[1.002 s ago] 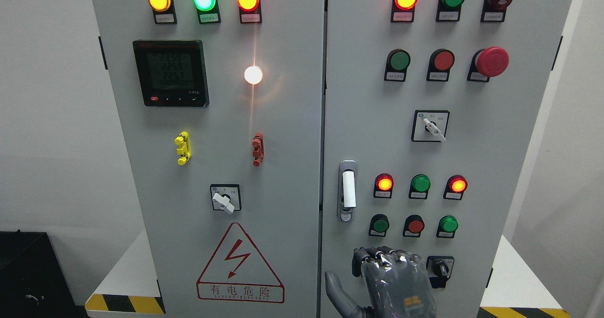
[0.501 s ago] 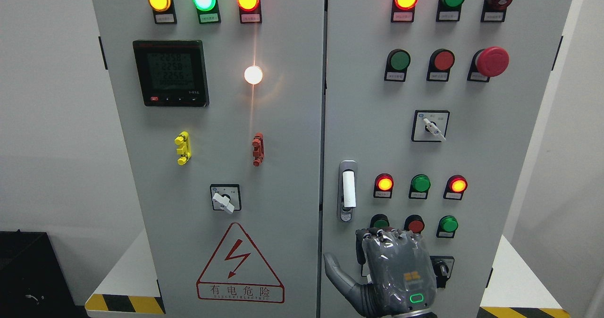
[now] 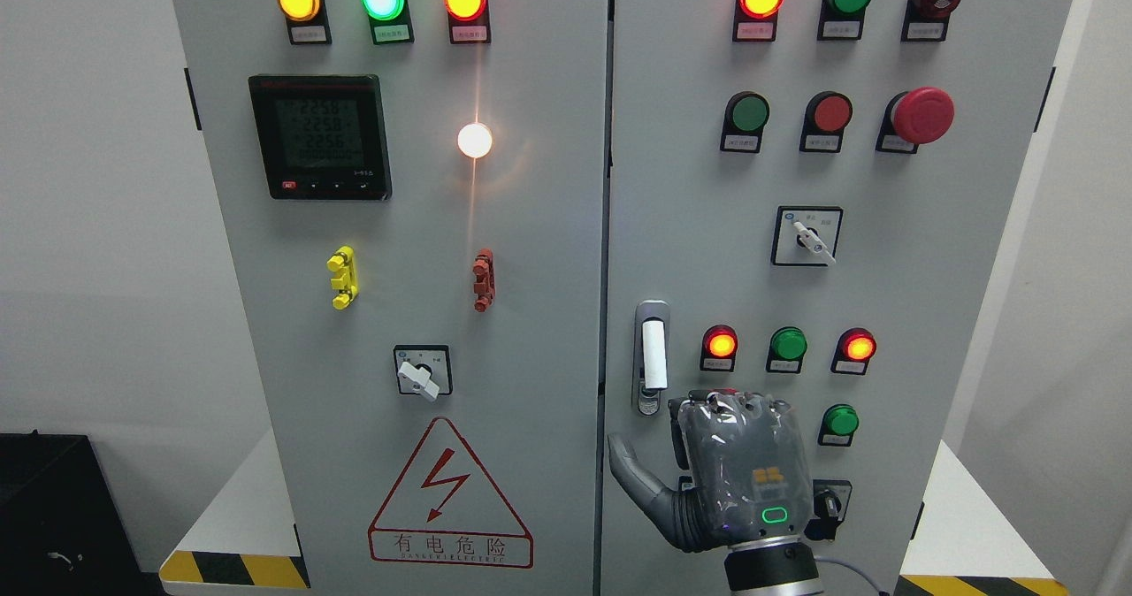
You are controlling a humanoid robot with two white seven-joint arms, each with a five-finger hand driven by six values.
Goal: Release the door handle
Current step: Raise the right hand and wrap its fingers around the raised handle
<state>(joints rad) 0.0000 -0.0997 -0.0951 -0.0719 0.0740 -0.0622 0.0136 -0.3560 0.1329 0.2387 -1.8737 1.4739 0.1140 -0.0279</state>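
Observation:
The door handle point(image 3: 653, 354) is a white upright lever in a metal plate with a keyhole below it, on the left edge of the grey cabinet's right door point(image 3: 690, 225). My right hand point(image 3: 679, 430) is raised in front of that door, just below and to the right of the handle and apart from it. I see its back; the fingers point(image 3: 725, 400) bend forward toward the panel, the thumb point(image 3: 630, 465) sticks out to the left, and it holds nothing. It covers two round buttons in the lower row. My left hand does not show.
Lit indicator lamps, push buttons, a red mushroom stop button point(image 3: 921, 115) and rotary switches point(image 3: 806, 237) cover both doors. The left door carries a digital meter point(image 3: 320, 136) and a red lightning warning triangle point(image 3: 449, 494). A black box point(image 3: 53, 508) stands at the lower left.
My right hand has risen along the right door from the bottom edge to just below the handle, now hiding the lower-row green and red buttons. The handle has not moved.

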